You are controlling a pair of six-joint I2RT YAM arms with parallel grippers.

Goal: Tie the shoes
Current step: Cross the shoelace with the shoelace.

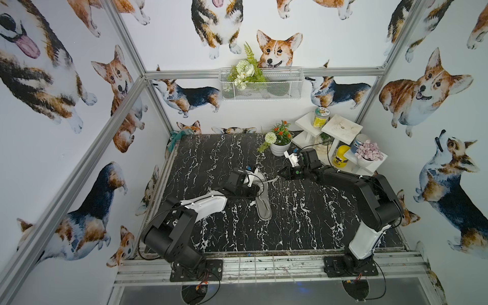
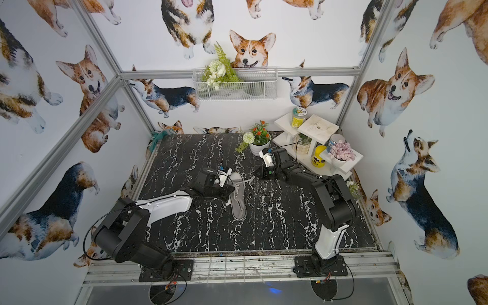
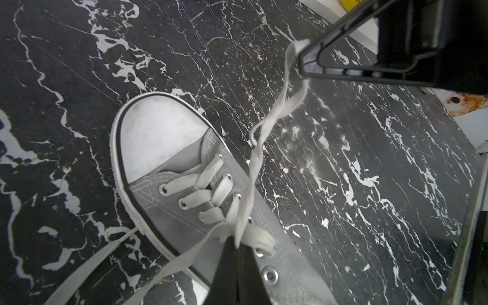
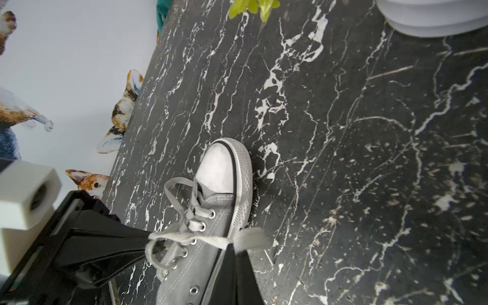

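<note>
Table: black slab with white marble veining, scuffed and flecked. The sneaker lay on it near mid-surface, sole down.

Left arm: white shell with black joints. In a top view its wrist covered part of the sneaker's side, but the toe end, heel half and grey insole showed there.

Sneaker: grey canvas with stitched seams. Smooth white rubber toe cap, smudged grey. Ribbed white sole edge with a dark line, and metal eyelets. The heel was cut off in both wrist views.

Right gripper: black tapering fingers pressed together, pinching a loop of the laces. It sat just off the sneaker's toe end on the right arm's side, clear of the canvas.

Left gripper: fingers pressed together over the sneaker's upper eyelets, pinching the laces where the strands crossed. Whether a knot sat there could not be made out, because the fingertips hid it.

Laces: flat white woven tape, twisted along the span from the sneaker to the right gripper. One strand trailed past the sneaker's side and ran out of the left wrist view.
</note>
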